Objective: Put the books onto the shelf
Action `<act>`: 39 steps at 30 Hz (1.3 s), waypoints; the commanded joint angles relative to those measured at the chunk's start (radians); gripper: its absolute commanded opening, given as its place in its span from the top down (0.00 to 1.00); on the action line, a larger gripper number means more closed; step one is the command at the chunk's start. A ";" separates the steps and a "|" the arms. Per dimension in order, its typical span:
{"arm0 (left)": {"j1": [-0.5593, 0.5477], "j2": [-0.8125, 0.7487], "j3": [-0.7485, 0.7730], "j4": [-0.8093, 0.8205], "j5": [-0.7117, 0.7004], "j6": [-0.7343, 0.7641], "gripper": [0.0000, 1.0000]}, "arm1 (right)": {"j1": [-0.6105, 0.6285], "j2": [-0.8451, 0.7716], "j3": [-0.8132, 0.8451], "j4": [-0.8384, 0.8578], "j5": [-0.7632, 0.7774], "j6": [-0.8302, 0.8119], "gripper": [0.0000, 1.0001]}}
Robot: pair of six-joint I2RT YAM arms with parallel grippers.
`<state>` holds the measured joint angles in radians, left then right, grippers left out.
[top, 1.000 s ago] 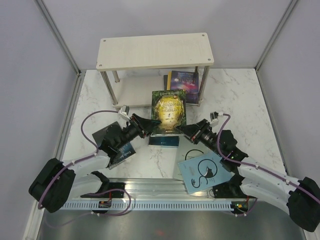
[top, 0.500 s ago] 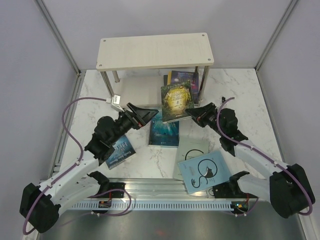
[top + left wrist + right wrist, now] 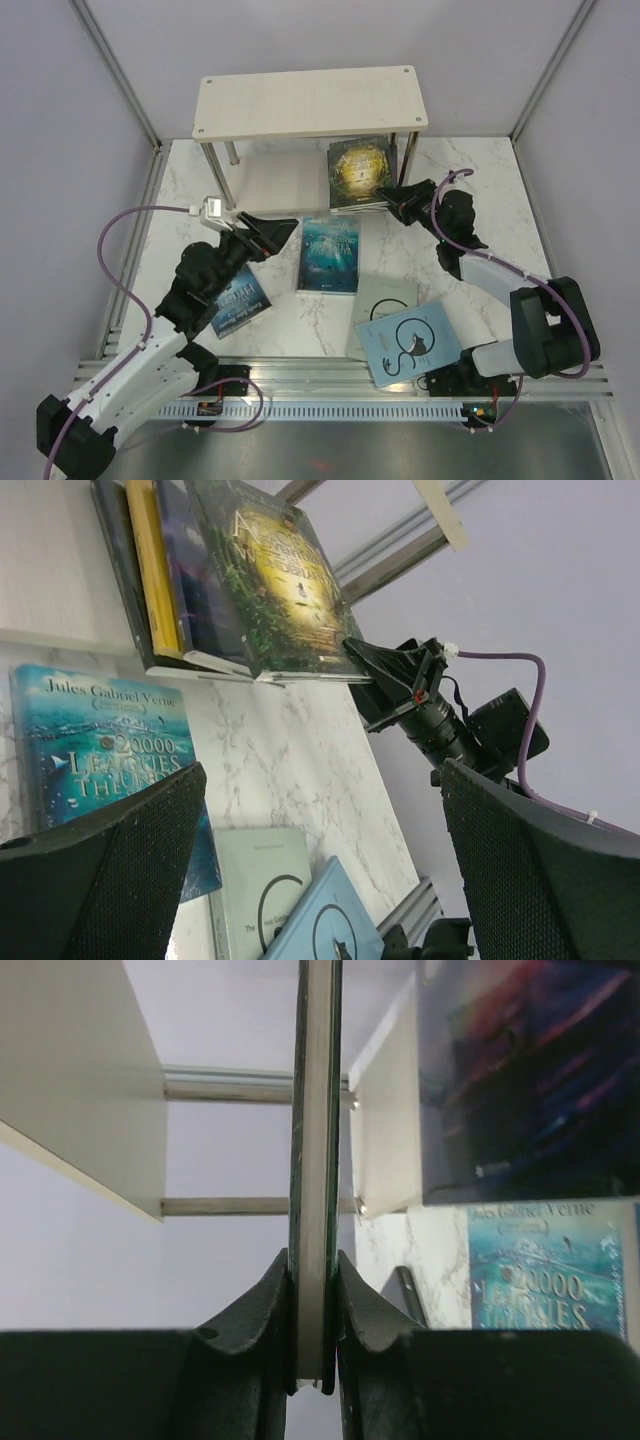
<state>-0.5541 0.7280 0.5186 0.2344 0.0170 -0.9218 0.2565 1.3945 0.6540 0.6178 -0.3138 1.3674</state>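
From above, upper middle: right fingers (image 3: 392,192) are pinching the green book (image 3: 360,170) at the shelf (image 3: 310,100)'s lower board; left fingers (image 3: 272,228) are gaping wide, empty. Left wrist: it is leaning on shelved books (image 3: 165,570). Right wrist: edge clamped; releasing looks next.

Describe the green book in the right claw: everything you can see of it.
The green book is a fairly thick hardcover, dark foliage cover with a golden glow at its middle. It sits tilted at the right end of the shelf's lower board, resting against a dark blue book. The right claw pinches its near edge; pale pages show between the covers.
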 commanded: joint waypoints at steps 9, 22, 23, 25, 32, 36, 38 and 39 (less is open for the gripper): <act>0.006 0.137 0.146 -0.168 0.029 0.182 0.00 | -0.074 0.237 0.142 0.425 -0.036 0.148 1.00; 0.006 0.128 0.109 -0.141 0.018 0.201 0.00 | -0.105 0.350 0.122 0.452 -0.054 0.211 1.00; 0.006 0.131 0.109 -0.141 0.024 0.198 0.00 | -0.106 0.353 0.122 0.429 -0.059 0.211 0.93; 0.006 0.137 0.109 -0.138 0.029 0.196 0.00 | -0.112 0.357 0.122 0.415 -0.068 0.213 0.67; 0.006 0.146 0.113 -0.138 0.043 0.193 0.01 | -0.122 0.359 0.141 0.366 -0.122 0.222 0.41; 0.006 0.154 0.118 -0.139 0.052 0.193 0.01 | -0.132 0.336 0.122 0.335 -0.151 0.228 0.38; 0.006 0.159 0.121 -0.142 0.058 0.192 0.01 | -0.141 0.328 0.121 0.294 -0.188 0.229 0.38; 0.006 0.159 0.121 -0.142 0.060 0.192 0.01 | -0.145 0.324 0.121 0.275 -0.206 0.234 0.38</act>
<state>-0.5510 0.8791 0.6220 0.0765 0.0589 -0.7681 0.1265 1.7603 0.7490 0.8883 -0.4503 1.5803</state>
